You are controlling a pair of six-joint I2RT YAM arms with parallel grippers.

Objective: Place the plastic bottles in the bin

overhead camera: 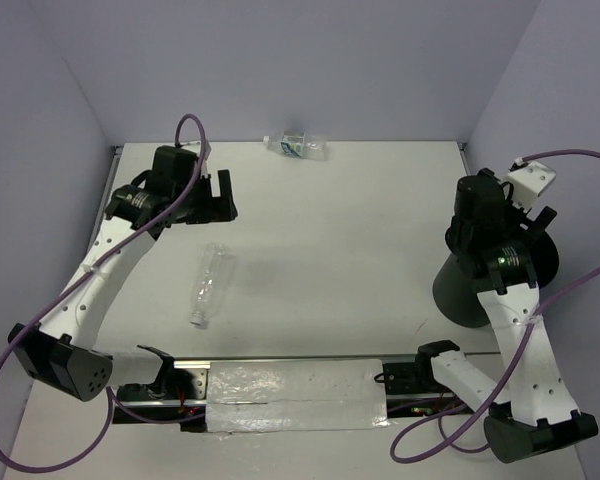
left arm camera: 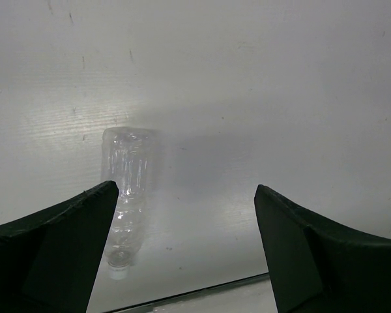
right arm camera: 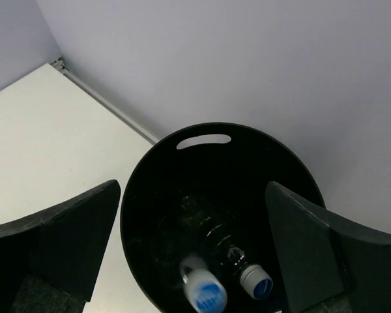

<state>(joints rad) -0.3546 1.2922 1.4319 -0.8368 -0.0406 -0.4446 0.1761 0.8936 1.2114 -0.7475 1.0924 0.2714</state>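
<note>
Black left fingers [left arm camera: 52,248] stand wide apart and hold nothing above the white bench [left arm camera: 260,78]. A clear crinkled plastic bottle [left arm camera: 126,195] lies flat on the bench just below them. The black right fingers [right arm camera: 58,241] are also spread wide and empty, over the open black round bin [right arm camera: 150,195]. Inside the bin lie one clear white-capped bottle [right arm camera: 202,290] and a second capped bottle [right arm camera: 255,282] beside it. A blue-green labelled bottle [overhead camera: 298,146] lies at the bench's far edge.

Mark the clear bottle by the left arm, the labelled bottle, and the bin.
clear bottle [overhead camera: 212,285]: top view, middle of its body.
labelled bottle [overhead camera: 296,146]: top view, on the label.
bin [right arm camera: 260,169]: right wrist view, inner wall above the bottles inside.
</note>
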